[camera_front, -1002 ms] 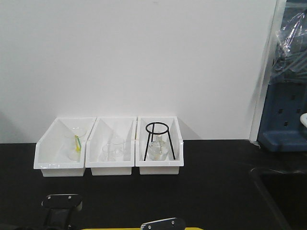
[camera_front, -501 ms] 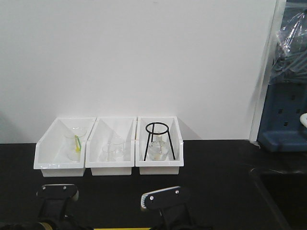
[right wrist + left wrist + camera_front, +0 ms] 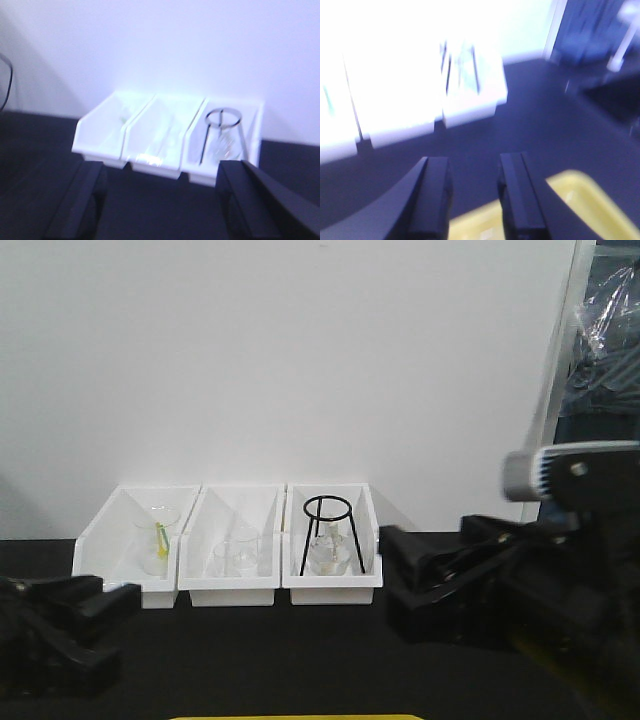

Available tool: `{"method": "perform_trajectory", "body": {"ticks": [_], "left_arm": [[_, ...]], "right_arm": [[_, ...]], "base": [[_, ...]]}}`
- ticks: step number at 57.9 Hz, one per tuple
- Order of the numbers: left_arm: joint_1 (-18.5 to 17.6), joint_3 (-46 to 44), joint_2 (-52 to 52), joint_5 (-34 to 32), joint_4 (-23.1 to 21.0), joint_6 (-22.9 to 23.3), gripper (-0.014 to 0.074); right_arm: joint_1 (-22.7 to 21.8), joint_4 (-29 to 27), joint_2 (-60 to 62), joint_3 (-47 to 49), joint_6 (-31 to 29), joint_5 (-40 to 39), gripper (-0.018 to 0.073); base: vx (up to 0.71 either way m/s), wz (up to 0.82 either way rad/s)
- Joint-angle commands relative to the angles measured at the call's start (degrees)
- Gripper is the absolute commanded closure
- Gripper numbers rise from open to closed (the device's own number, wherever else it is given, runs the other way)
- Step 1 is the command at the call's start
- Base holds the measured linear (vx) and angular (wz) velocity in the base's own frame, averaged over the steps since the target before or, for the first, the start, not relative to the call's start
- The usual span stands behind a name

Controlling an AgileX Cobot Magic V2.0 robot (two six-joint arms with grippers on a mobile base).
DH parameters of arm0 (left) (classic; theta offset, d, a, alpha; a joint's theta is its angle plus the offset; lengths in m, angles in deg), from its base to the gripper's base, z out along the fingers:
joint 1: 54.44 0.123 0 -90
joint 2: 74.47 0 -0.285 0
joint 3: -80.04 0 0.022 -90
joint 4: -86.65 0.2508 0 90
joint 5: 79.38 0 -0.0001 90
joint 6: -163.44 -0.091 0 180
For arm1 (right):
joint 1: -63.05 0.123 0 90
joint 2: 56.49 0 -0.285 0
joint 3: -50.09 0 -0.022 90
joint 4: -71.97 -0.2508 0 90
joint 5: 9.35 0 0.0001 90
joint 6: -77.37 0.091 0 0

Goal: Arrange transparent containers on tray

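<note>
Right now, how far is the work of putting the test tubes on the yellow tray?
It looks barely started. Done: nothing visible; the part of the yellow tray in view holds no tube. In hand: nothing; the left gripper and right gripper are both open and empty. Left: all of it. Glassware sits in the three white bins, but the pictures are too blurred to single out test tubes.

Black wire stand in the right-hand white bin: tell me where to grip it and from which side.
Probably the top ring of the black wire stand, from above. It stands upright with the ring level and exposed, while the walls of the bin flank its legs and glassware sits between them.
</note>
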State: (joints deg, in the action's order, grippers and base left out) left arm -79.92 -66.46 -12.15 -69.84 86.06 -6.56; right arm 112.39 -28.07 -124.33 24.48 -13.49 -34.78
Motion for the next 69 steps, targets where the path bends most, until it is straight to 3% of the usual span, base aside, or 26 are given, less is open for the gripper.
{"method": "perform_trajectory", "body": {"ticks": [1, 11, 22, 43, 53, 61, 65, 69], "left_arm": [[-0.4, -1.2, -7.0, -4.0, 0.6, 0.3, 0.0272], [-0.4, 1.6, -17.6, -3.0, 0.6, 0.3, 0.0386], [-0.4, 2.3, -22.4, -1.6, 0.6, 0.4, 0.0462], [-0.4, 2.3, -22.8, -2.0, 0.6, 0.2, 0.0469], [-0.1, 3.4, -23.0, -0.8, 6.5, 0.4, 0.047], [4.4, 11.7, -27.9, -1.0, 13.6, 7.6, 0.0558], [7.5, 18.2, -31.5, -1.4, 14.0, 9.2, 0.0606], [11.0, 25.0, -36.2, -3.5, 12.3, 7.1, 0.0605]], "right_arm": [[-0.2, -0.3, 3.8, 1.5, -3.1, -1.3, 0.0071], [-0.2, -0.2, 5.2, 1.5, -3.6, -2.7, 0.0118], [-0.2, -0.2, 5.2, 1.5, -3.6, -2.7, 0.016], [-0.2, -0.2, 5.2, 1.5, -3.6, -2.7, 0.0218], [-0.2, -0.2, 5.2, 1.5, -3.6, -2.7, 0.0241], [-0.2, -0.2, 5.2, 1.5, -3.6, -2.7, 0.0253], [-0.2, -0.2, 5.2, 1.5, -3.6, -2.7, 0.0258], [-0.2, -0.2, 5.2, 1.5, -3.6, -2.7, 0.0258]], "base": [[0.0, 0.0], [0.0, 0.0], [0.0, 0.0], [0.0, 0.0], [0.0, 0.0], [0.0, 0.0], [0.0, 0.0], [0.0, 0.0]]}}
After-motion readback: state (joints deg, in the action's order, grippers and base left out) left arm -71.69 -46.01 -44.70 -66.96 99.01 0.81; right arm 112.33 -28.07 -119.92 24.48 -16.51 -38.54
